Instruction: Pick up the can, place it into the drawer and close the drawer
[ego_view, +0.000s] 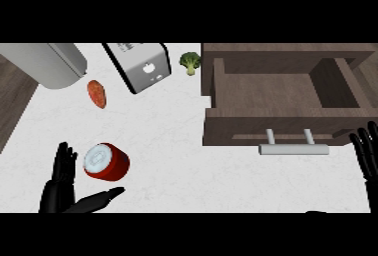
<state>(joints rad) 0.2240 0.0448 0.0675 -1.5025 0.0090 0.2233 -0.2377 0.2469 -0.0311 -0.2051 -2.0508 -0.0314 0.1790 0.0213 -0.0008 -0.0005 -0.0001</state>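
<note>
A red can (105, 161) with a silver top stands on the white counter, at the lower left. My left hand (62, 185) is open just left of and below it, fingers straight and thumb stretched out under the can, not touching it. The wooden drawer (273, 90) at the upper right is pulled open and holds nothing, with a silver handle (292, 148) on its front. At the right edge my right hand (365, 152) rests open, fingers up, beside the drawer front.
A silver toaster (140, 66) stands at the top middle, with a broccoli floret (190, 61) to its right. A large grey cylinder (46, 62) lies at the top left, and a reddish oval item (97, 93) sits below it.
</note>
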